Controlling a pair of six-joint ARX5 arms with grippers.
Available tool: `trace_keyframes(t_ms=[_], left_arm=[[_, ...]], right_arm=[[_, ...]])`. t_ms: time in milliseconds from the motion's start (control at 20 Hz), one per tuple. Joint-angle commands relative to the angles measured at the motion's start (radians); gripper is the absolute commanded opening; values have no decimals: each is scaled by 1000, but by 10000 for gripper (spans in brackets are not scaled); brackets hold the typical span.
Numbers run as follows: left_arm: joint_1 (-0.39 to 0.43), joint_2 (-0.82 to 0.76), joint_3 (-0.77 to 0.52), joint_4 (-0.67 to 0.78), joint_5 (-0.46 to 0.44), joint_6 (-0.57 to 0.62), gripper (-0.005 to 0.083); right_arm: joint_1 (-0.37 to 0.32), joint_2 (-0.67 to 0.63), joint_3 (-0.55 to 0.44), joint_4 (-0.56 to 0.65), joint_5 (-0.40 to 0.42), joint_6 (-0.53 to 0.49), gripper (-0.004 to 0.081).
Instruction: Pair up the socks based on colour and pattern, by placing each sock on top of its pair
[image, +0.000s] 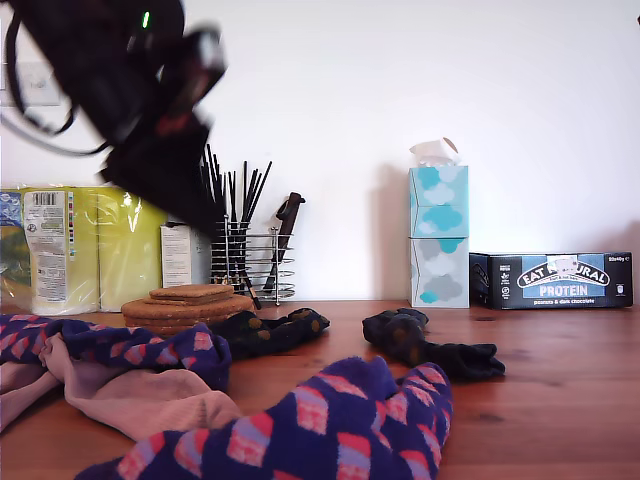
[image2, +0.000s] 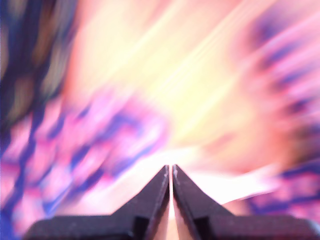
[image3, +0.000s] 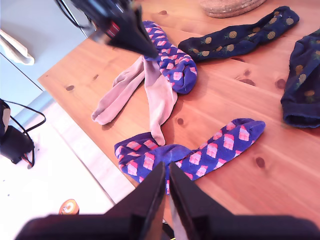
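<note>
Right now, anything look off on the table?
Nothing spilled or damaged. The socks are unpaired and scattered: one navy patterned sock lies over the pink socks, its match lies apart near the table edge, and one dotted sock is bunched up.

One navy sock with pink-orange patches (image3: 200, 152) lies bent on the wooden surface (image3: 240, 100) nearest me; its match (image3: 172, 60) lies over two pale pink socks (image3: 150, 92) that fan out side by side. Beyond, one dark dotted sock (image3: 240, 37) lies stretched flat, the other (image3: 302, 85) crumpled apart from it.
</note>
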Motion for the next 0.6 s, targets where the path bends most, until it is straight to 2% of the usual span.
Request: trace_keyframes(t_ms=[0,300,550], left_arm=[[-50,72,-27,0,82,-6,-22],[-262,175,-27,131,126,-59,-22],[-311,322,-27,135,123,-69,-22]], right_arm=[[3,-5,7,4,0,-13,-13],[3,-5,7,0,0,-13,-13],[3,-5,7,-5,0,-13,-13]])
